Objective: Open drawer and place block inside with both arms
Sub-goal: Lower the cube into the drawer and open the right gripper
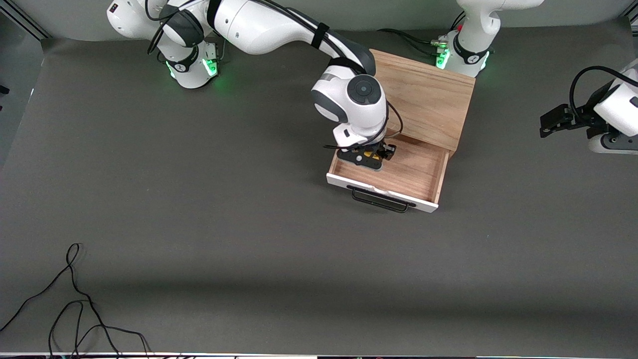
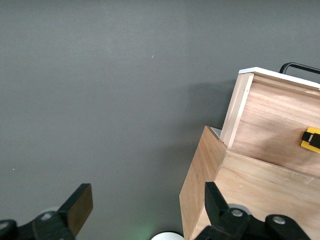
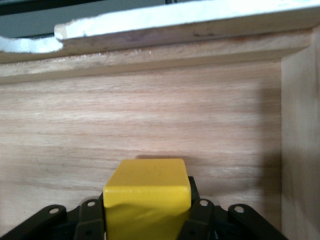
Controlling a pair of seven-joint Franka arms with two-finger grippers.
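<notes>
The drawer (image 1: 411,174) stands pulled out of the oak-grain box (image 1: 426,92), with its white front and black handle (image 1: 381,199) toward the front camera. My right gripper (image 1: 371,158) reaches down into the drawer and is shut on the yellow block (image 1: 372,155). In the right wrist view the block (image 3: 147,190) sits between the fingers (image 3: 202,215), low over the drawer floor (image 3: 150,120); I cannot tell if it touches. My left gripper (image 1: 552,122) is open and empty, held off past the box at the left arm's end of the table. Its wrist view shows the drawer (image 2: 272,117) and block (image 2: 311,138).
The grey mat (image 1: 199,199) covers the table. A loose black cable (image 1: 75,299) lies at the near corner toward the right arm's end. The green-lit bases (image 1: 192,65) stand along the edge farthest from the front camera.
</notes>
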